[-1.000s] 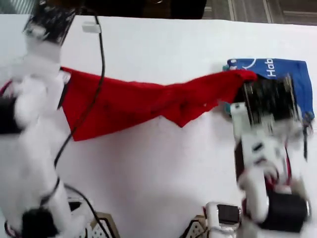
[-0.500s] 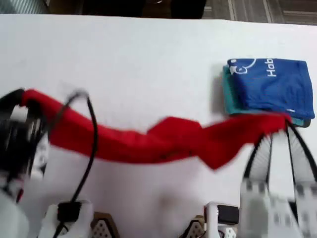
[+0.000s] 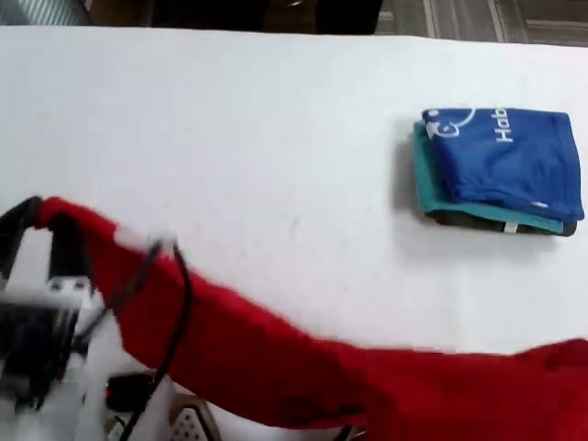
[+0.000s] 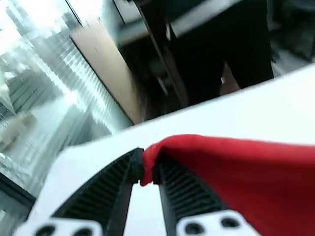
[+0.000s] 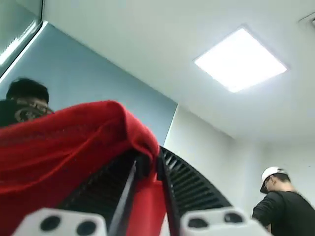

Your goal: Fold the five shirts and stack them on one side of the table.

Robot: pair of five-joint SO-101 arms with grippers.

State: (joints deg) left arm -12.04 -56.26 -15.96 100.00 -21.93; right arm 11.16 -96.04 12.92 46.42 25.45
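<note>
the left fingers [image 4: 110,182] are closed tight on one end of the red shirt [image 4: 231,167]. the cloth is pinched between the two black fingers and pokes out a little past their tips. the right fingers [image 5: 192,182] are closed on the other end of the red shirt [image 5: 64,142], and the cloth drapes over the top of them. from above, the red shirt [image 3: 276,363] runs in a long band along the near side of the white table [image 3: 276,138]. on the far right of the table a folded blue shirt [image 3: 501,156] lies on a folded teal shirt [image 3: 432,197], well apart from the red one.
</note>
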